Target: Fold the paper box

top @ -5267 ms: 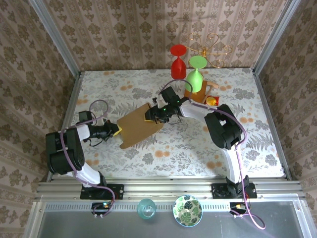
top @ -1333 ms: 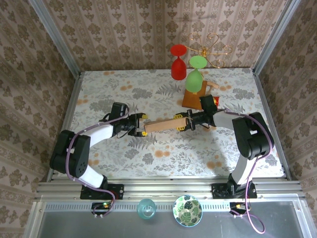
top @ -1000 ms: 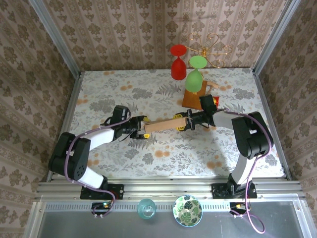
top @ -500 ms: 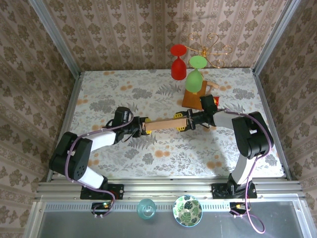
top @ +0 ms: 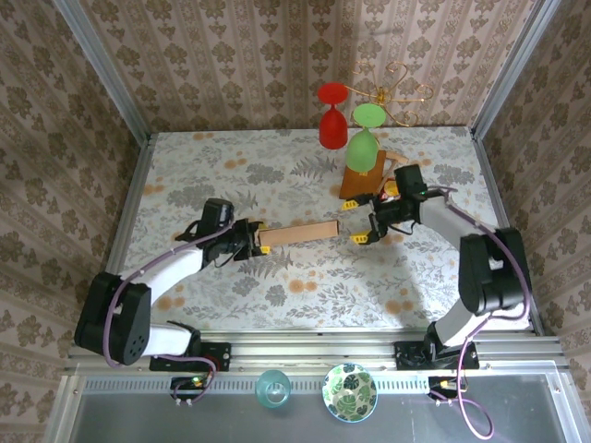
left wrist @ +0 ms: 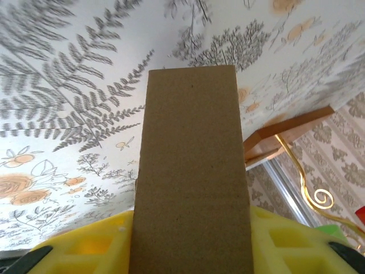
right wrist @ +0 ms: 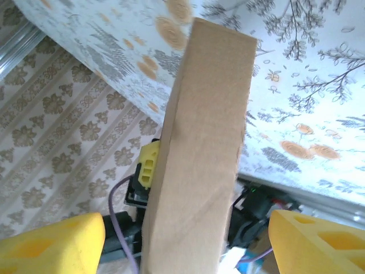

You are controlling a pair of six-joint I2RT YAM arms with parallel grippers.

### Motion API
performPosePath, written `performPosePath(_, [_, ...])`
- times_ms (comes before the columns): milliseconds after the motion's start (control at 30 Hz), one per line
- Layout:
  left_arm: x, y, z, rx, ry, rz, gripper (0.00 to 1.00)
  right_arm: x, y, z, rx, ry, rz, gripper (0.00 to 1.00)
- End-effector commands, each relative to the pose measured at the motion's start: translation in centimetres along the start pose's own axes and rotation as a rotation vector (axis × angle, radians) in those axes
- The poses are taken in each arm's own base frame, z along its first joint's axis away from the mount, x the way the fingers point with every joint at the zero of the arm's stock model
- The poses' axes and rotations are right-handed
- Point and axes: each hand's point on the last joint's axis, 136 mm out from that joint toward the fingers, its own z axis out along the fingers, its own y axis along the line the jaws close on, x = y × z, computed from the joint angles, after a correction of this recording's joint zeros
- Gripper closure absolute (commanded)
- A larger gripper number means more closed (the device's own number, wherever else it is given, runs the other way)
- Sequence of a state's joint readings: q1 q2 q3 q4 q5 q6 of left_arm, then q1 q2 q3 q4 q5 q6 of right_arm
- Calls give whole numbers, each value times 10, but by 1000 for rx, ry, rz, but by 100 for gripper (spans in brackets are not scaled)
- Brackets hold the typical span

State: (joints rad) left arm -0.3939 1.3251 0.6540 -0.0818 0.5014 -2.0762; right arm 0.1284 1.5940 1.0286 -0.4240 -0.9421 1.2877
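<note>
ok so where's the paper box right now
In the top view the paper box is mid-table, its left end between the left fingers and its right end just short of the open right fingers, near the wooden stand.

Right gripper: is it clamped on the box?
No: the right gripper is open, with a gap between it and the box's end.

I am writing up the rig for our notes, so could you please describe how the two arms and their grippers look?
The left arm and the right arm have white links between bulky black joint housings, and a purple cable loops along each. The left gripper and the right gripper have black bodies and bright yellow fingers moulded with rectangular pockets.
</note>
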Motion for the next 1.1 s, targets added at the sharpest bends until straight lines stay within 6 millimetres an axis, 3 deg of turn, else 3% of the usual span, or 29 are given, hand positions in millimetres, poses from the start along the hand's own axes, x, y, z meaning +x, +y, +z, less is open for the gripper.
performPosePath(0, [-5,13,-13,-93,-31,-111,71,7,-11,-31,139,-145,-214,26])
performPosePath(167, [-16,28,-28,-221,-53,-137,72,25,2,-61,309,-376,-752,43])
performPosePath(300, [-27,27,-33,-242,-79,-155,72,58,19,-45,343,-401,-1178,49])
performPosePath(400, [-34,25,-34,-253,-89,-159,72,74,27,-27,424,-383,-1379,41])
performPosePath(467, [-38,22,-35,-257,-93,-161,73,70,30,-16,492,-367,-1392,33])
performPosePath(567, [-41,18,-33,-256,-93,-157,73,61,30,8,530,-314,-1354,31])
performPosePath(767, [-45,10,-31,-253,-95,-153,73,51,33,32,537,-269,-1315,34])
performPosePath(1067, [-45,7,-30,-248,-89,-149,73,32,21,49,622,-265,-1278,42])
